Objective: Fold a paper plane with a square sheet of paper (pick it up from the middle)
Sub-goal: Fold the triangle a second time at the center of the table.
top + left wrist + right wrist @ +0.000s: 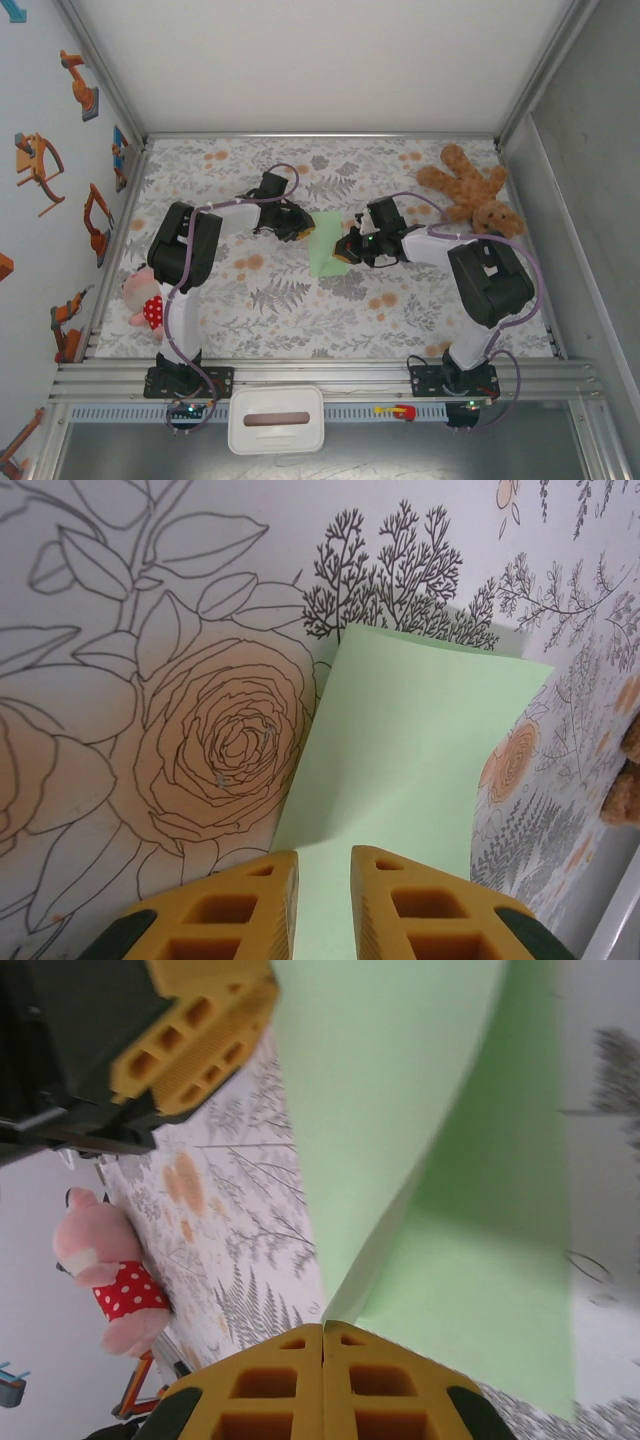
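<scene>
Holding the square sheet of paper (325, 250) at mid-table between both arms: right tool (322, 1328) clenched on one edge, the sheet curling up from the pinch, apparently to carry that side over for a first crease. Left tool (325, 855) showed a narrow gap between its yellow fingers, straddling the opposite edge unclamped, probably placed to steady the sheet. No plane shape formed; folding judged barely begun. Table (300, 310) was pale, printed with grey ferns and orange roses. Brown teddy bear (470, 190) lay at the far right corner, pink plush toy (143, 295) at the left edge, both well apart from the sheet. White walls enclosed the cell, the left one bearing stickers (40, 160).
</scene>
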Robot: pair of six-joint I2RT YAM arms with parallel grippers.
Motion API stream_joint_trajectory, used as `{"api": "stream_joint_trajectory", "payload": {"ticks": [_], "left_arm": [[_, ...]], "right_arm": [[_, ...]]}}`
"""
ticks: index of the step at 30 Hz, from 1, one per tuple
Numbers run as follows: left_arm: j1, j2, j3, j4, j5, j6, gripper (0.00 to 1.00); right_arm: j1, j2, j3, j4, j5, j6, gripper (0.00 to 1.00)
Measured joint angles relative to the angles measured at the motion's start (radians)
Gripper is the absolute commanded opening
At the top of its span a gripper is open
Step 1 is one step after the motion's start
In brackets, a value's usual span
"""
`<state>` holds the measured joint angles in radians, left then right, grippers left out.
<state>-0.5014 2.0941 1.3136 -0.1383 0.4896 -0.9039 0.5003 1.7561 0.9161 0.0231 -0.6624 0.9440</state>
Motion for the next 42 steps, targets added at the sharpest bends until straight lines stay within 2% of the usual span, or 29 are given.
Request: {"api": "stream_joint_trajectory", "payload": {"ticks": [11, 26, 42], "left_arm": [[0.0, 0.001, 0.0, -0.004, -0.004, 0.0, 0.21], [0.0, 0.001, 0.0, -0.005, -0.007, 0.0, 0.21], [0.0, 0.001, 0.0, -0.005, -0.007, 0.0, 0.2]], "right_arm": [[0.057, 0.103, 0.109, 0.003, 0.065, 0.0, 0.0], [0.079, 0.159, 0.114, 0.066, 0.141, 0.044, 0.0], [0.079, 0.203, 0.135, 0.095, 0.154, 0.055, 0.0]]}}
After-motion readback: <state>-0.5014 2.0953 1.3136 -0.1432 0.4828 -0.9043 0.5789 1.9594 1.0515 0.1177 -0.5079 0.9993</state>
